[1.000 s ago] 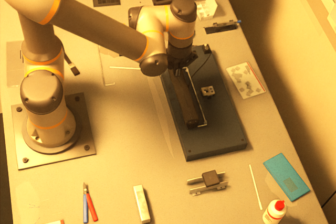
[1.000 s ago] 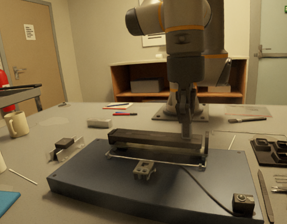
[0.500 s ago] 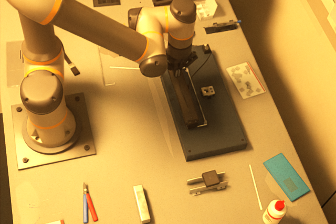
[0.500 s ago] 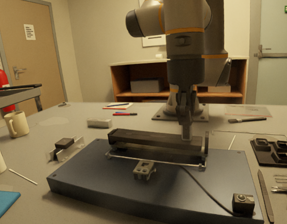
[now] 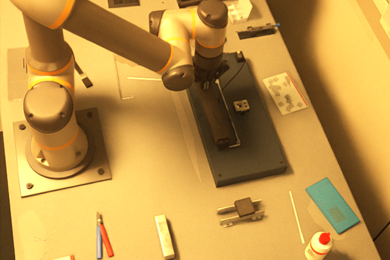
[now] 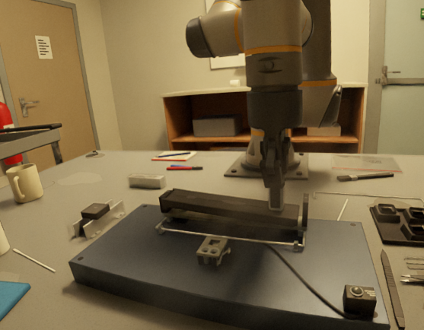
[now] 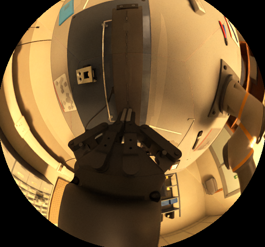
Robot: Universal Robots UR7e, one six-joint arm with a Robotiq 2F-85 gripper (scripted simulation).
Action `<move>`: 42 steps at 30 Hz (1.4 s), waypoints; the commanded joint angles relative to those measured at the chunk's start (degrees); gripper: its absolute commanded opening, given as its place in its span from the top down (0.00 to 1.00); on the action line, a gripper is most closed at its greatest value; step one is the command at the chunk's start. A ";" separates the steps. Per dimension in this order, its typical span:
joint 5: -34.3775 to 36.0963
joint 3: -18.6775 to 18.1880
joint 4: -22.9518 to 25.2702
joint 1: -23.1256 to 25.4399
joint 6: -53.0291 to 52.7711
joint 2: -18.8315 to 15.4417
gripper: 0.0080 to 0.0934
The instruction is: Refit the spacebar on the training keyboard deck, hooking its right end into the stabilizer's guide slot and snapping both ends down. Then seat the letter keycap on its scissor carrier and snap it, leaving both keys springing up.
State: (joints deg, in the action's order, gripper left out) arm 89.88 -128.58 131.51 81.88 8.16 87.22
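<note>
On the dark blue keyboard deck (image 5: 239, 118) (image 6: 227, 262) the long dark spacebar (image 5: 215, 114) (image 6: 229, 207) (image 7: 126, 56) lies over the wire stabilizer (image 6: 235, 237) (image 7: 105, 71), tilted, with its left end higher than its right end in the second side camera. My gripper (image 5: 206, 85) (image 6: 276, 205) (image 7: 127, 113) is closed and empty, its fingertips down on the top of the spacebar near its right end. The grey scissor carrier (image 5: 241, 106) (image 6: 212, 251) (image 7: 85, 75) stands bare on the deck beside the spacebar. The letter keycap (image 5: 244, 206) (image 6: 95, 211) sits in a metal cradle off the deck.
Behind the deck stand the arm's base plate (image 6: 265, 167) and a wooden shelf (image 6: 258, 118). A cable runs to a small button box (image 6: 359, 298) at the deck's corner. A black tray (image 6: 404, 224), tweezers, a mug (image 6: 25, 182), a glue bottle (image 5: 318, 246) and a teal pad (image 5: 332, 205) lie around.
</note>
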 commanded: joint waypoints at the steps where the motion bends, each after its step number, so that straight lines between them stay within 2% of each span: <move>1: 0.12 -0.05 0.04 -0.04 0.00 -0.07 1.00; 42: 0.12 -0.92 1.33 -0.04 0.00 -0.49 1.00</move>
State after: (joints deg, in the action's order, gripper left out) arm 89.97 -129.32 133.04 81.87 8.16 86.96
